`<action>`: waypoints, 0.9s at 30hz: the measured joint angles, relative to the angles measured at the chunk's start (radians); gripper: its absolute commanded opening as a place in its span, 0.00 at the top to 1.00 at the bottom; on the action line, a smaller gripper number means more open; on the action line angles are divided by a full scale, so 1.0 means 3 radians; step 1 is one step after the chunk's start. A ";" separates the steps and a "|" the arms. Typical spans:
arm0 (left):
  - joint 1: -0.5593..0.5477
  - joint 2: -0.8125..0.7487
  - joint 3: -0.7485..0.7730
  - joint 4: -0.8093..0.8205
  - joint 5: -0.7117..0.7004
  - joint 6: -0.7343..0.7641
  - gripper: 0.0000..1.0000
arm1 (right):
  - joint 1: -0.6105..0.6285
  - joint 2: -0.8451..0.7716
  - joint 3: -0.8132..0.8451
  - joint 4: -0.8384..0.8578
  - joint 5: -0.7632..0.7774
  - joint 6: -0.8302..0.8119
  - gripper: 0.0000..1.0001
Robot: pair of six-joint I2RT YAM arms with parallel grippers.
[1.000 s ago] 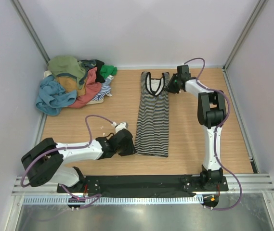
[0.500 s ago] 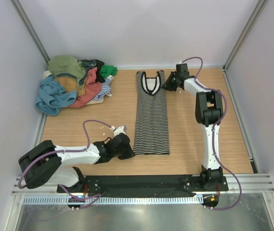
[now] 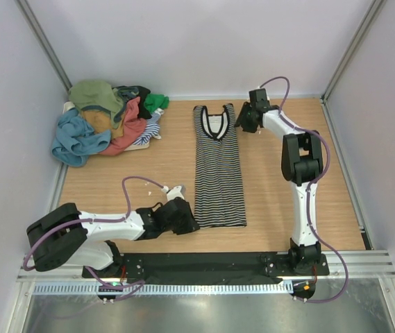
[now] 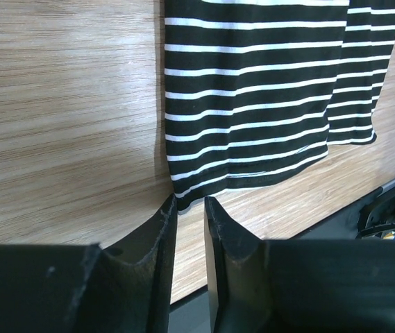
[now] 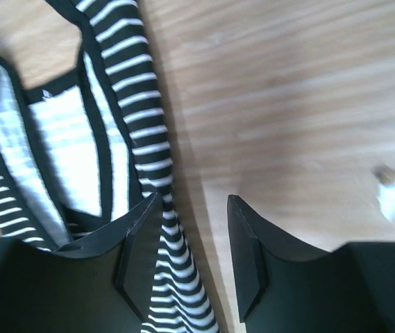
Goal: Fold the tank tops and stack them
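A black-and-white striped tank top (image 3: 219, 173) lies flat and lengthwise mid-table, neckline at the far end. My left gripper (image 3: 190, 222) sits low at its near-left hem corner. In the left wrist view the hem (image 4: 253, 104) ends just past that gripper (image 4: 190, 201), whose jaws stand narrowly open with the hem's corner between their tips. My right gripper (image 3: 239, 123) is at the far right shoulder strap. There the strap (image 5: 148, 146) runs along the inner side of the left finger of the open right gripper (image 5: 194, 198), ungripped. The other tank tops (image 3: 107, 125) are heaped at the back left.
The black base rail (image 3: 204, 263) runs along the near edge, close in front of the left gripper. White walls and metal posts enclose the table on three sides. A small white scrap (image 5: 390, 198) lies on the wood to the right of the right gripper.
The striped top has slid a little left and lies straighter. My left gripper has moved nearer the front edge with the hem; my right gripper has opened wider.
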 measured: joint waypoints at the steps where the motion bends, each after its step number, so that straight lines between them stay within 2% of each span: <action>1: 0.0000 0.0000 0.0000 -0.0003 -0.0003 -0.0001 0.78 | 0.0032 -0.0038 0.0005 -0.0086 0.0141 -0.0058 0.53; 6: 0.0000 0.0000 -0.0006 -0.0024 -0.0009 -0.0001 0.89 | 0.0267 -0.0118 0.0178 -0.0327 0.0515 -0.0267 0.59; 13: 0.0000 0.0004 -0.0006 -0.0047 -0.0008 0.0000 1.00 | 0.0607 -0.0109 0.0367 -0.0354 0.0357 -0.0409 0.58; 19: 0.0000 0.0001 -0.0028 -0.0022 -0.0005 -0.0003 1.00 | 0.0776 0.0117 0.0802 -0.0266 0.0017 -0.0411 0.58; 27: -0.0003 -0.0025 -0.0083 0.0055 0.0005 -0.0006 1.00 | 0.0750 0.0487 0.1086 -0.0209 -0.0183 -0.0356 0.58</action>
